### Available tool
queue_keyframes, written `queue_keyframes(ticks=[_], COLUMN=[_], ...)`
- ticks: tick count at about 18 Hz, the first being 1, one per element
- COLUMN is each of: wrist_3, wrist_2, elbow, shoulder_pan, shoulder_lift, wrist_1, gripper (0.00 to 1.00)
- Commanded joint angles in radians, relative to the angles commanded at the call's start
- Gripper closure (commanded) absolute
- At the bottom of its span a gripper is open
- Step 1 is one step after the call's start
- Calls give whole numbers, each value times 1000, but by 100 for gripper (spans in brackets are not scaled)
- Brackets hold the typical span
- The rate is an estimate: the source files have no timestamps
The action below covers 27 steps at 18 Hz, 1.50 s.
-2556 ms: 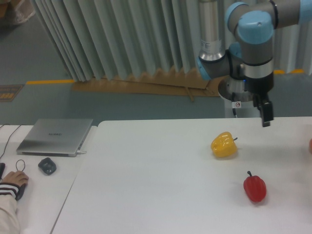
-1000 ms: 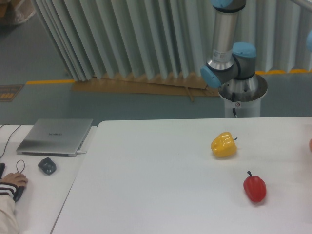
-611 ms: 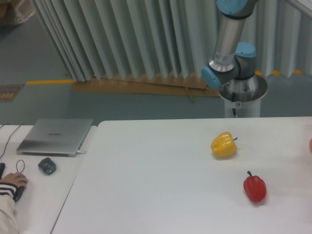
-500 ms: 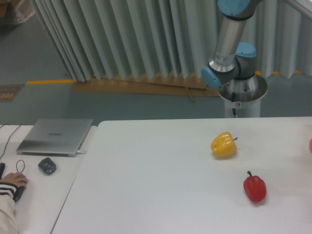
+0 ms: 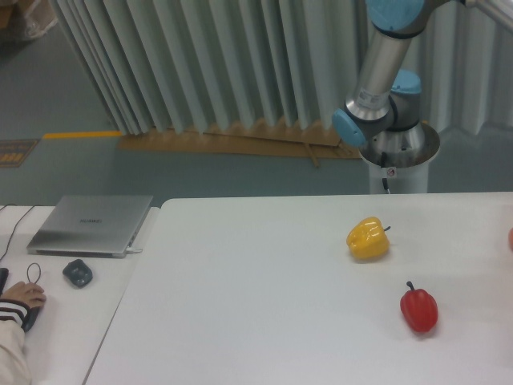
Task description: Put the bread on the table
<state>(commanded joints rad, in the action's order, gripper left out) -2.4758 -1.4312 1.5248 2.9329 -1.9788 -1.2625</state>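
The bread is out of view. The large white table fills the lower right of the camera view. Only the arm's base and lower links show, behind the table's far edge; the arm runs out of the top right of the frame. The gripper is out of view. A small orange-red sliver shows at the right edge; I cannot tell what it is.
A yellow bell pepper and a red bell pepper sit on the table's right part. A narrower white desk at left holds a laptop, a mouse and a person's hand.
The gripper hung over the table's far right edge 2.6 s ago; it has since left the frame. The arm's upright link has leaned to the right. The peppers have not moved.
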Motion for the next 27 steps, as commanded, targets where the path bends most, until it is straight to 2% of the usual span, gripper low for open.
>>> queue_keyframes(ticks=[16, 18, 20, 21, 22, 24, 25, 26, 27], wrist_3=[15, 17, 20, 18, 20, 17, 20, 18, 18], wrist_2=[9, 9, 9, 8, 8, 8, 8, 8, 8], elbow=[0, 2, 3, 2, 3, 3, 3, 2, 2], shoulder_pan=[-6, -8, -8, -8, -8, -6, -6, -5, -3], shoulder_lift=[-34, -37, -41, -44, -44, -44, -43, -41, -40], wrist_1=[8, 20, 26, 26, 26, 26, 26, 26, 26], gripper=[0, 8, 24, 28, 35, 41, 50, 54, 54])
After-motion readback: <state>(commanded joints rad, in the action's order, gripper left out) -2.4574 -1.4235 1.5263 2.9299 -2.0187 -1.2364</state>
